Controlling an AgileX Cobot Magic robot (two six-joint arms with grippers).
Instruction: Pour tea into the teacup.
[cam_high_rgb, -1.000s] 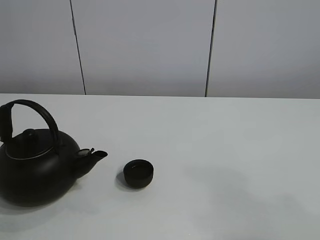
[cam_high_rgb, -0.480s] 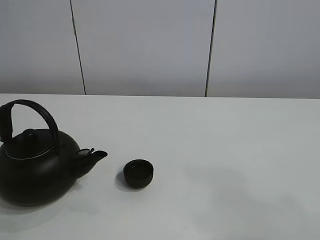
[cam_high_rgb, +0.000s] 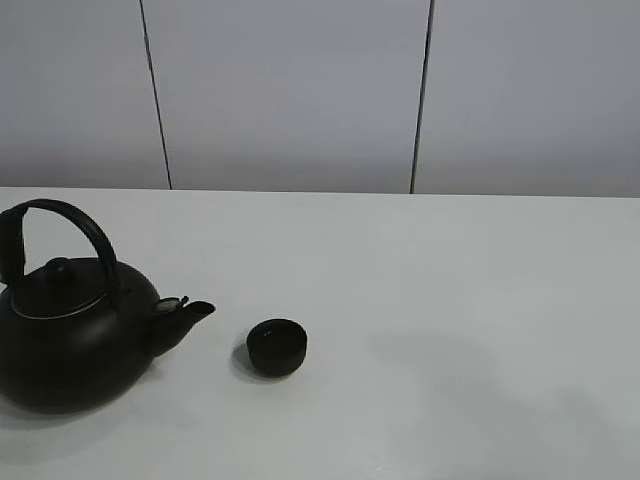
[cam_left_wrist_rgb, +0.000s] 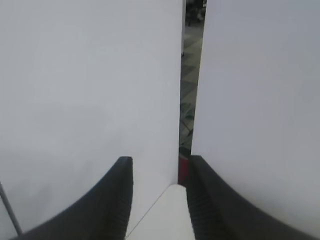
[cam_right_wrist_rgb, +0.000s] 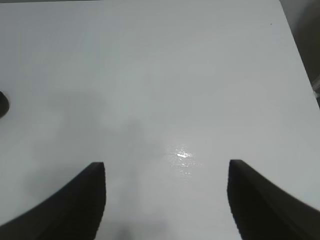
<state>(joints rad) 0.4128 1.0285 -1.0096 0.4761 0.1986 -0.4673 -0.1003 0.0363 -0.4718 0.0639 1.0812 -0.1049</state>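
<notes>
One small matte black teacup (cam_high_rgb: 277, 346), low, round, handleless, upright.

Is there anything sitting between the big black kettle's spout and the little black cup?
Nothing visible does. Only bare white table lies between the black kettle spout and the small matte black teacup beside it.

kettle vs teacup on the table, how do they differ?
Size: the kettle is far bigger than the teacup. Shape: the kettle is round-bodied with an arched handle, a lid knob and a short spout pointing at the teacup; the teacup is a low bowl with no handle. Top: the kettle is lidded, the teacup open. Both are matte black, upright on the white table, apart from each other.
</notes>
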